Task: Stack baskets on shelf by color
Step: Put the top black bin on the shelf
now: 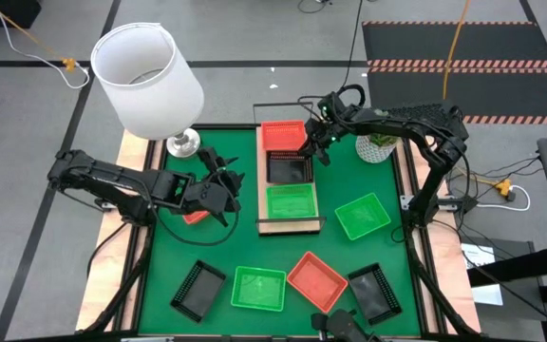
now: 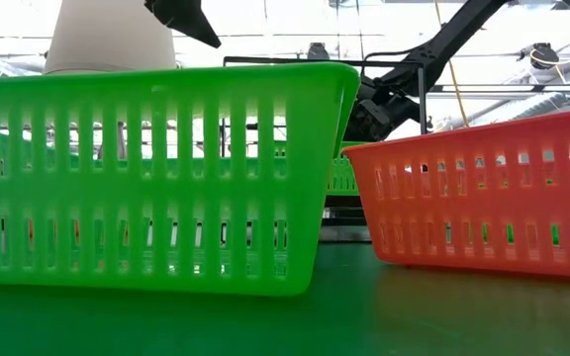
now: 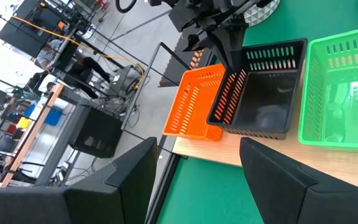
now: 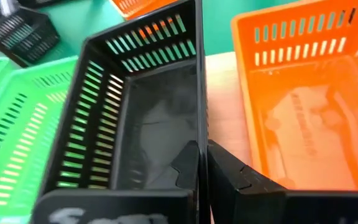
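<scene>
— Where the left gripper (image 1: 218, 190) hangs, just left of the shelf (image 1: 262, 180): fingers spread wide, nothing between them?
— Yes. Then on the plank: orange basket (image 1: 283, 136) at the far end, black basket (image 1: 289, 169) in the middle, green basket (image 1: 291, 202) nearest.
— And the right gripper (image 1: 312, 150)?
— Pinched tight on the black basket's wall beside the orange one.

The table was lit evenly from overhead. Bright ceiling lights (image 2: 295, 20) were blown out in the low view, where the green basket (image 2: 146, 178) was backlit. A blurred glare patch was seen in the orange basket (image 4: 303, 118) floor.
</scene>
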